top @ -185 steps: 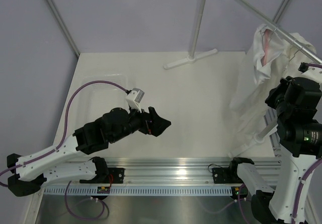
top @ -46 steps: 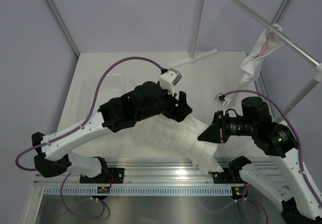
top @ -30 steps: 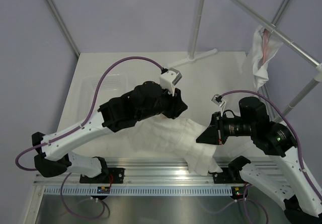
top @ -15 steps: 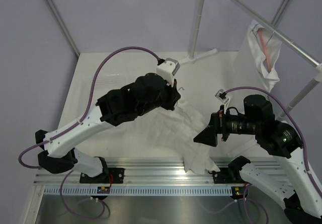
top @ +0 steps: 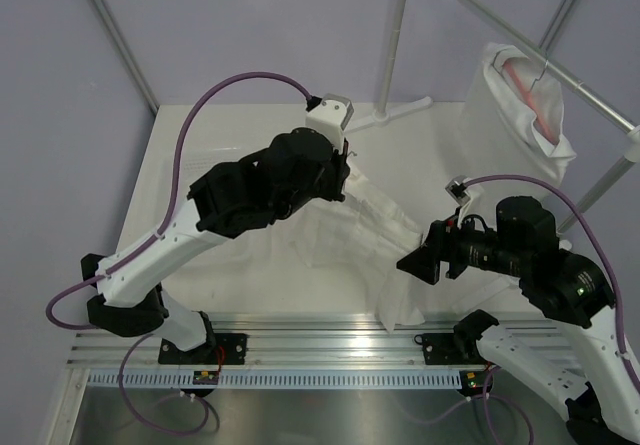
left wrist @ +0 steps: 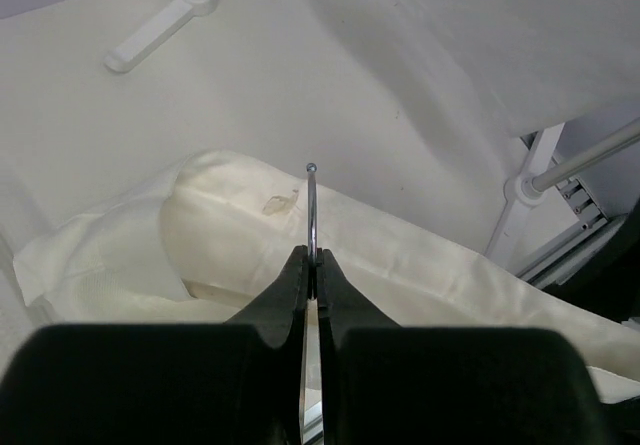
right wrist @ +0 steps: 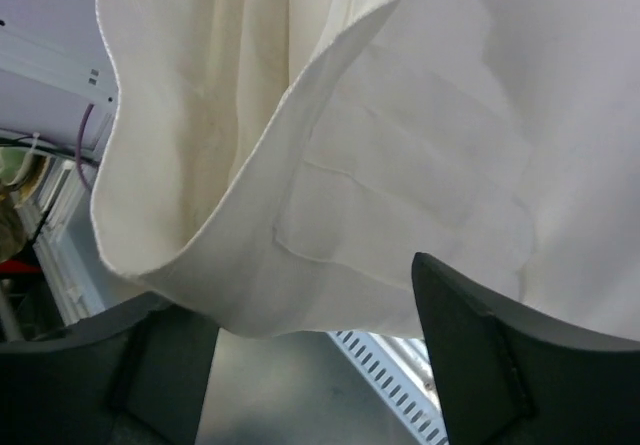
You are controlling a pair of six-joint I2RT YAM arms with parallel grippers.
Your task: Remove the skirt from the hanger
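My left gripper (top: 338, 177) is raised over the middle of the table. It is shut on the thin metal hook of the hanger (left wrist: 312, 205); the rest of the hanger is hidden. In the left wrist view the left gripper (left wrist: 313, 257) shows its jaws pressed together on that wire. The white skirt (top: 365, 235) hangs from below it and trails down to the table's front edge. My right gripper (top: 412, 263) stands open beside the skirt's lower right part. In the right wrist view the skirt (right wrist: 300, 145) droops with its hem loose between the spread fingers of the right gripper (right wrist: 300, 300).
Another white garment (top: 520, 95) hangs on the metal rail (top: 560, 65) at the back right. The rack's upright pole (top: 395, 35) and white foot (top: 385, 115) stand at the back. The slotted aluminium rail (top: 320, 350) runs along the near edge.
My left arm has moved up and toward the back, and its gripper has closed on the hanger. My right gripper has opened and moved in toward the middle.
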